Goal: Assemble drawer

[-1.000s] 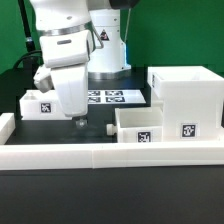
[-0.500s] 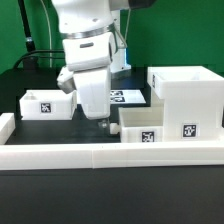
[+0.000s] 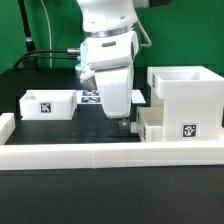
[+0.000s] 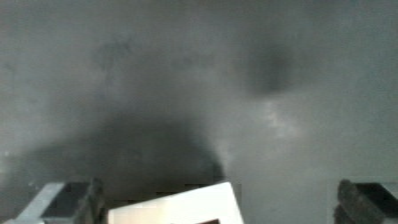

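The drawer's white cube-like housing (image 3: 186, 95) stands at the exterior view's right, with a tag on its front. One shallow white tray (image 3: 150, 122) lies right against its left side, low down; how far it is inside I cannot tell. My gripper (image 3: 122, 121) hangs low at that tray's left end, touching or nearly touching it. In the wrist view my gripper (image 4: 219, 205) is open, its fingers (image 4: 71, 200) far apart, and a white tray corner (image 4: 178, 208) shows between them. The second tray (image 3: 48, 103) sits apart at the exterior view's left.
The long low white border wall (image 3: 100, 155) runs along the front and turns back at the left end. The marker board (image 3: 92, 97) lies flat behind my gripper, mostly hidden by the arm. A dark table lies under everything.
The arm has moved steadily to the exterior view's right. The tray near the housing has slid right with it, and its front tag is now hidden. The left tray has not moved.
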You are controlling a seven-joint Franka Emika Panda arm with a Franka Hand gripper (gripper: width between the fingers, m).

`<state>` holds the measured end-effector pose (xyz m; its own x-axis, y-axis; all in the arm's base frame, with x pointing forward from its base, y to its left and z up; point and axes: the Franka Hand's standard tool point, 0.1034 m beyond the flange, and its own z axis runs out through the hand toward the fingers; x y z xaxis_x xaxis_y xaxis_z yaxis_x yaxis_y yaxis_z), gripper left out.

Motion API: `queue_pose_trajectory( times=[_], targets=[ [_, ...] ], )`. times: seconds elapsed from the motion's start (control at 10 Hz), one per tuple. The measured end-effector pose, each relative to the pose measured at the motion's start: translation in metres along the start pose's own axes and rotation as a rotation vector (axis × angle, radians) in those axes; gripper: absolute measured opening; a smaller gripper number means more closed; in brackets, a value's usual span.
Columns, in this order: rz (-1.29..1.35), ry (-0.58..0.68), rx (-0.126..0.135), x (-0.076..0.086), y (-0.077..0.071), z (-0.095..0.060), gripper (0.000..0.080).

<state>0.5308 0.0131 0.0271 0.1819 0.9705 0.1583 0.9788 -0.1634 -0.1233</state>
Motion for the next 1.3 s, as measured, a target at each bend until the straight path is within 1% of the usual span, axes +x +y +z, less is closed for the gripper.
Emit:
queue_pose_trajectory(
  times=[0.3, 0.5, 0.7, 0.8, 0.9, 1.0, 1.2, 1.3],
  targets=[
    [0.024, 0.004, 0.006, 0.008, -0.001, 0.004, 0.0649],
    [0.04, 0.008, 0.01, 0.016, 0.002, 0.005, 0.0649],
    [0.044, 0.008, 0.01, 0.015, 0.004, 0.004, 0.0649],
    [0.043, 0.007, 0.008, 0.012, 0.003, 0.002, 0.0649],
    [0.051, 0.004, 0.007, 0.004, 0.001, -0.001, 0.0649],
    [0.063, -0.003, 0.003, -0.005, -0.006, -0.007, 0.0649],
    [0.086, -0.017, 0.002, -0.022, -0.026, -0.017, 0.0649],
    [0.1, -0.023, -0.003, -0.031, -0.036, -0.021, 0.0649]
  ],
)
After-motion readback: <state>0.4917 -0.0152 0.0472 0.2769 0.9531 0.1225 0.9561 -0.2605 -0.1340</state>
